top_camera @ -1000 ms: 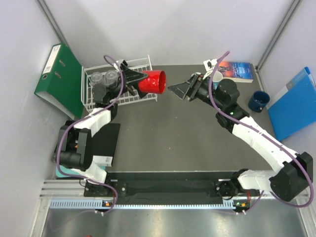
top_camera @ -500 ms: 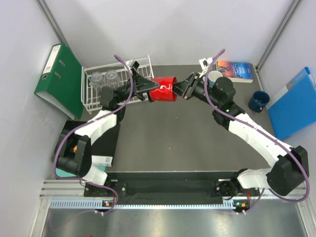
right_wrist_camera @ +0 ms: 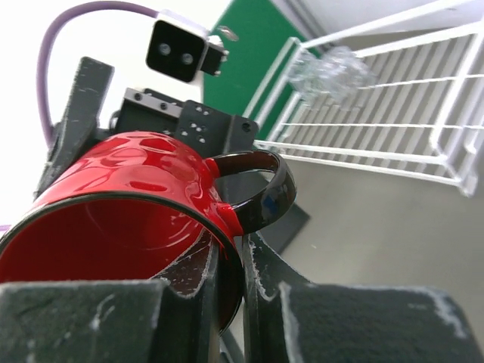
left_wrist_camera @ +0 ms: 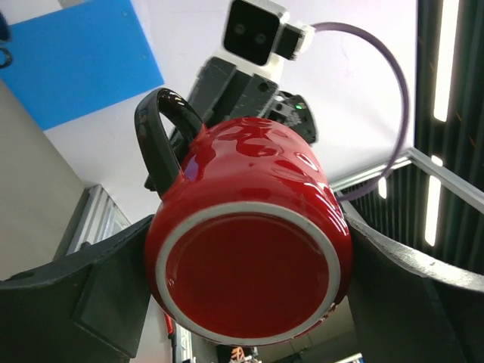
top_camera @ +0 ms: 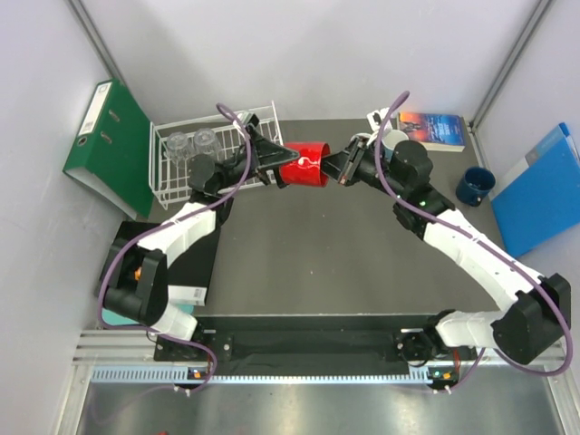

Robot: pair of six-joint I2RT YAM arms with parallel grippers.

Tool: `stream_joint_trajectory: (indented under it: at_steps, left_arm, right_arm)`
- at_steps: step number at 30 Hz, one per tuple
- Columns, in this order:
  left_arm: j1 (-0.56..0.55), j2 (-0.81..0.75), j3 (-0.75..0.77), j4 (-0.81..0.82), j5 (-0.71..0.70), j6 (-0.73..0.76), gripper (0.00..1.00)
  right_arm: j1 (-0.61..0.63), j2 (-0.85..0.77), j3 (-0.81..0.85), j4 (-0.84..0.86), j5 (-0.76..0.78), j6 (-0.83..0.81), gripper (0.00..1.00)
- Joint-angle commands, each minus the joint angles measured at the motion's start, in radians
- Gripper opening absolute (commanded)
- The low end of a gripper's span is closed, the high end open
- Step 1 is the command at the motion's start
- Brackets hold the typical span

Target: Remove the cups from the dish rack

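Observation:
A red mug (top_camera: 306, 165) with a black handle hangs on its side in the air, right of the white wire dish rack (top_camera: 263, 113). My left gripper (top_camera: 285, 166) has its fingers wide on either side of the mug's base (left_wrist_camera: 249, 280). They lie close against it, and no gap or firm press shows. My right gripper (top_camera: 337, 170) is shut on the mug's rim wall (right_wrist_camera: 128, 197) beside the handle, one finger inside and one outside. Two clear tumblers (top_camera: 192, 141) stand in the rack. A dark blue mug (top_camera: 473, 186) sits on the table at the right.
A green binder (top_camera: 113, 145) leans left of the rack. A book (top_camera: 435, 129) and a light mug (top_camera: 396, 140) lie at the back right, behind my right arm. A blue folder (top_camera: 544, 190) rests against the right wall.
My left arm carried the red mug rightwards out of the rack. My right gripper came in from the right and closed on the mug's rim.

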Motion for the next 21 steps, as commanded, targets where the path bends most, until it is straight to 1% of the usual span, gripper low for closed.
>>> stream_joint_trajectory:
  at_steps: [1,2,3,4,5,6,7,8,9,10,11,12,13,17,19,21]
  left_arm:
    - [0.005,-0.025,0.053,-0.181,-0.071,0.214,0.99]
    - [0.007,-0.041,0.057,-0.324,-0.090,0.303,0.99]
    - [0.007,-0.053,0.057,-0.393,-0.147,0.346,0.99]
    - [0.007,-0.065,0.056,-0.449,-0.182,0.384,0.99]
    - [0.007,-0.084,0.056,-0.585,-0.218,0.456,0.99]
    - [0.008,-0.091,0.060,-0.661,-0.312,0.493,0.99]
    - [0.007,-0.099,0.068,-0.744,-0.351,0.574,0.99]
    - [0.005,-0.093,0.080,-0.892,-0.382,0.619,0.99]
    - [0.005,-0.088,0.120,-0.997,-0.419,0.659,0.99]
    - [0.005,-0.081,0.132,-1.063,-0.483,0.719,0.99]
    - [0.005,-0.078,0.137,-1.094,-0.500,0.739,0.99]
    - [0.005,-0.078,0.131,-1.161,-0.514,0.751,0.99]
    - [0.005,-0.079,0.122,-1.168,-0.540,0.757,0.99]
    - [0.005,-0.105,0.066,-1.134,-0.549,0.753,0.99]
    - [0.004,-0.102,0.059,-1.131,-0.537,0.751,0.99]
    - [0.004,-0.101,0.051,-1.131,-0.529,0.745,0.99]
  right_arm:
    - [-0.008,-0.089,0.134,-0.215,0.144,-0.128,0.00]
    - [-0.008,-0.095,0.163,-0.255,0.202,-0.162,0.00]
    - [-0.008,-0.106,0.176,-0.330,0.238,-0.177,0.00]
    - [-0.008,-0.112,0.189,-0.368,0.275,-0.193,0.00]
    - [-0.010,-0.113,0.222,-0.419,0.365,-0.220,0.00]
    - [-0.013,-0.110,0.237,-0.462,0.414,-0.236,0.00]
    - [-0.016,-0.107,0.251,-0.544,0.451,-0.250,0.00]
    - [-0.018,-0.103,0.278,-0.586,0.547,-0.269,0.00]
    - [-0.024,-0.083,0.298,-0.631,0.597,-0.277,0.00]
    - [-0.030,-0.071,0.315,-0.708,0.635,-0.286,0.00]
    - [-0.039,-0.066,0.320,-0.724,0.673,-0.293,0.00]
    - [-0.051,-0.074,0.314,-0.734,0.681,-0.293,0.00]
    - [-0.079,-0.078,0.303,-0.735,0.680,-0.288,0.00]
    - [-0.131,-0.120,0.227,-0.693,0.623,-0.260,0.00]
    - [-0.133,-0.130,0.222,-0.695,0.625,-0.257,0.00]
    - [-0.134,-0.121,0.234,-0.730,0.672,-0.254,0.00]
